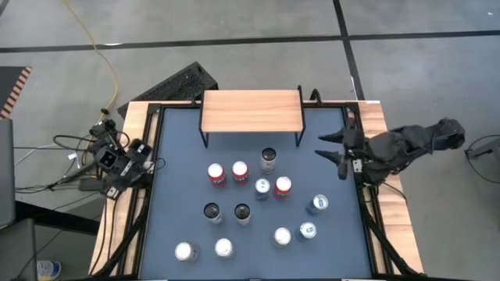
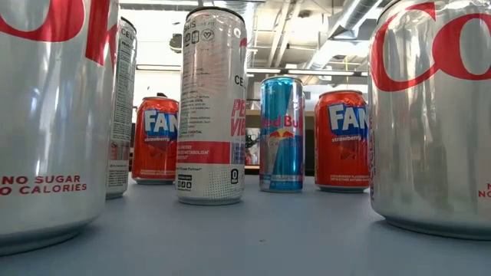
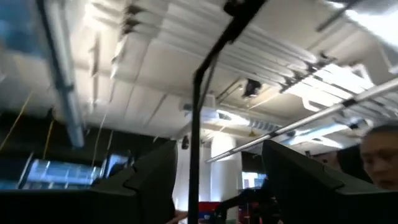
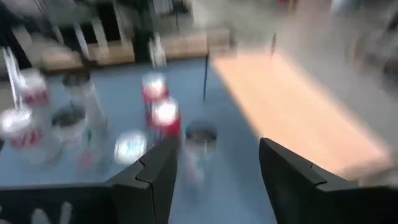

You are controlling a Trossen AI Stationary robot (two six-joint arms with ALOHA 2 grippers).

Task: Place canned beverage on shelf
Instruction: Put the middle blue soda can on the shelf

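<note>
The shelf [image 1: 251,109], a light wooden top on thin black legs, stands at the far edge of the blue mat; it also shows in the right wrist view [image 4: 292,106]. Several cans stand upright on the mat on their bases, among them a tall white can [image 1: 268,160] nearest the shelf and red cans [image 1: 216,174]. My right gripper [image 1: 330,147] is open and empty over the mat's right side, fingers pointing toward the table's left, apart from every can. My left gripper [image 3: 217,180] is open and empty at the table's left edge, pointing up at the ceiling.
Other cans stand toward the near edge [image 1: 224,248] and the right [image 1: 317,204]. The low view shows big silver cans close up [image 2: 430,115]. A black frame [image 1: 391,211] borders the mat. Cables [image 1: 70,164] lie left of the table. A person [image 3: 379,155] shows in the room.
</note>
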